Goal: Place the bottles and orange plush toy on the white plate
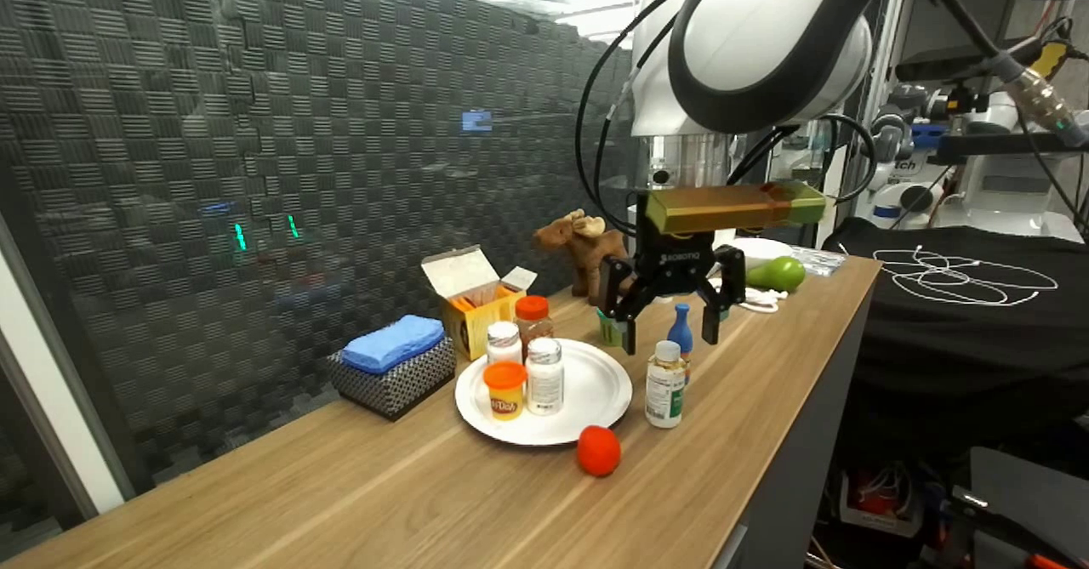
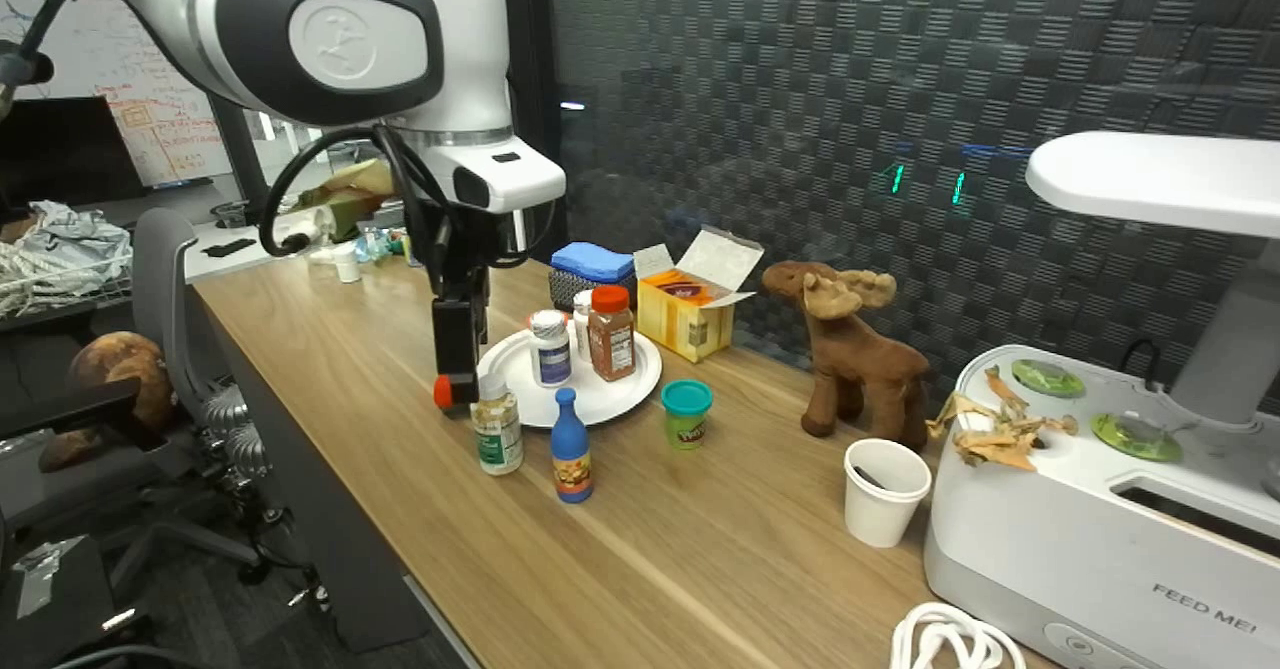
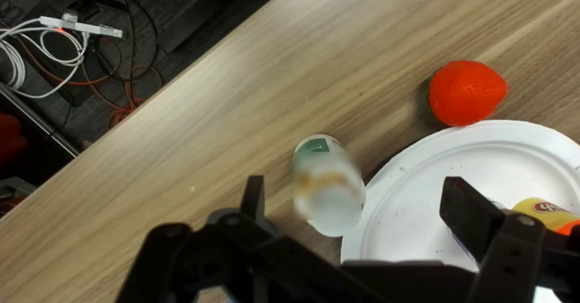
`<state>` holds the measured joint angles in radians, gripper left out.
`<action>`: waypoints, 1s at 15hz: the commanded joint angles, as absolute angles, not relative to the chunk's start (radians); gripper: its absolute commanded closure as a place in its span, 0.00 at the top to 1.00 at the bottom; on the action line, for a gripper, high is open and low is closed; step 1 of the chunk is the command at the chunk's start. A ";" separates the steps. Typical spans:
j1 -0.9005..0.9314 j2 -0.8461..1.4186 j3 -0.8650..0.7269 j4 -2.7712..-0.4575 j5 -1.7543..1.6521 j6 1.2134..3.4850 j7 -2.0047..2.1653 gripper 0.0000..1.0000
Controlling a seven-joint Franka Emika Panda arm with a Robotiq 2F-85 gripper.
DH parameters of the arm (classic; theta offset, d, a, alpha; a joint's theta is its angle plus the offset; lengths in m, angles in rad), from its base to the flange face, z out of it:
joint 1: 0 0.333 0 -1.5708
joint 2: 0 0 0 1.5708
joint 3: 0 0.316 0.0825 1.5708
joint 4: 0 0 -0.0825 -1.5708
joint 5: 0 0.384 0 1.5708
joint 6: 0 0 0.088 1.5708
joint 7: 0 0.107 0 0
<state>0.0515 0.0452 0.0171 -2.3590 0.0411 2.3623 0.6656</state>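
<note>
Nearest in an exterior view, the orange plush toy [image 1: 599,452] sits on the desk [image 1: 366,501] just outside the near rim of the white plate [image 1: 591,382]; whether the two touch cannot be told. On the plate, toward its left side, stand an orange-lidded tub [image 1: 506,392], a white bottle [image 1: 544,379], a second white bottle [image 1: 504,346] and, nearer the far rim, a red-capped bottle [image 1: 533,318], all upright. To the right of the plate, just beside it, the green-labelled bottle [image 1: 664,386] stands upright on the wood. The tool [image 1: 669,333] hangs near that right edge, its fingers parted wide; in the wrist view the green-labelled bottle shows between them with a gap on either side. On the same side of the plate, farther back and clear of the rim, stands a blue bottle [image 1: 681,331]. A patterned box [image 1: 400,382] topped by a blue cloth [image 1: 394,344] lies left of the plate, an open yellow carton [image 1: 466,331] behind the plate's far left edge. Beyond the far rim come a green tub [image 1: 609,329], then a brown plush moose [image 1: 587,254] and, farthest from the plate, a white bowl [image 1: 763,248] and a green rounded object [image 1: 778,274].
</note>
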 commanded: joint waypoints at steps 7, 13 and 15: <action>0.051 0.075 0.008 -2.346 0.017 2.400 0.714 0.58; 0.053 0.062 0.007 -2.343 -0.011 2.400 0.732 0.11; 0.053 0.054 0.008 -2.338 -0.012 2.389 0.730 0.08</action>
<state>0.0495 0.0754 0.0097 -2.3500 0.0097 2.3925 0.7081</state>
